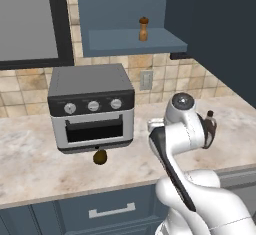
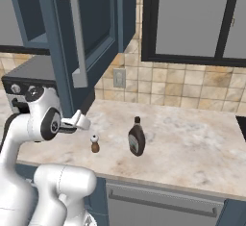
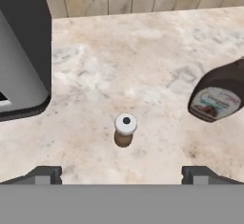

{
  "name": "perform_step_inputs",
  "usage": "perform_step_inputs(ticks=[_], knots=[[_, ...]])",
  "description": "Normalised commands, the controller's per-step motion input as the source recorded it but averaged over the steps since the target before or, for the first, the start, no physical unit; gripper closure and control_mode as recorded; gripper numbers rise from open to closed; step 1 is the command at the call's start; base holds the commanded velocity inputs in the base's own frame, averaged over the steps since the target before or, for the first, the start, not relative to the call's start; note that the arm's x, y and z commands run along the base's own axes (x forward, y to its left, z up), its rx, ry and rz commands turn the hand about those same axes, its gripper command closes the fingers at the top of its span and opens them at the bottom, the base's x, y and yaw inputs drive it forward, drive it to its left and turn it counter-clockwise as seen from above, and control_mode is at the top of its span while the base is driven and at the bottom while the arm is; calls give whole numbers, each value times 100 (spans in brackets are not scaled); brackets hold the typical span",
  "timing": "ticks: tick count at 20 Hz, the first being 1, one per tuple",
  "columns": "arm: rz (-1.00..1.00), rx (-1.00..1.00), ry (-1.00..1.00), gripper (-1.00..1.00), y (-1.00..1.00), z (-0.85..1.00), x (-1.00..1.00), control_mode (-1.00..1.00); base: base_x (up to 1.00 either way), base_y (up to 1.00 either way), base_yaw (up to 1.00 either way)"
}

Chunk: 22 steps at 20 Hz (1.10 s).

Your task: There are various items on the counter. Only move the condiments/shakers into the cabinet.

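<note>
The white-topped shaker (image 3: 125, 129) stands upright on the marbled counter (image 3: 143, 66), below and centred between my fingertips (image 3: 45, 175). My gripper (image 3: 121, 175) is open and holds nothing. The dark syrup bottle (image 3: 217, 96) stands to the shaker's right. From the right base view, the shaker (image 2: 94, 144) and the bottle (image 2: 137, 137) stand side by side just past my hand. The brown-topped shaker (image 1: 143, 29) stands on the shelf of the open blue-grey cabinet (image 1: 130, 43). My arm hides only the left edge of the bottle (image 1: 210, 124) in the left base view.
A grey toaster oven (image 1: 92, 106) sits on the counter (image 1: 30, 149) to the left, with the small round fruit (image 1: 100, 157) in front of it. The open cabinet door (image 2: 79, 32) hangs above my hand. A wall outlet (image 2: 118, 78) is on the tiled backsplash.
</note>
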Motion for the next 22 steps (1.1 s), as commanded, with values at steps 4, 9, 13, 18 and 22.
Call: perform_step_inputs(ticks=[4,9,13,18,22], knots=[[0,6,0,-100,-10,-37,0,-100,0,0,0],[0,1,0,-100,-27,-8,5,-100,0,0,0],[0,0,0,-100,-3,-39,1,-100,0,0,0],[0,0,0,-100,0,-41,15,-100,0,0,0],[0,0,0,-100,0,-37,21,-100,0,0,0]])
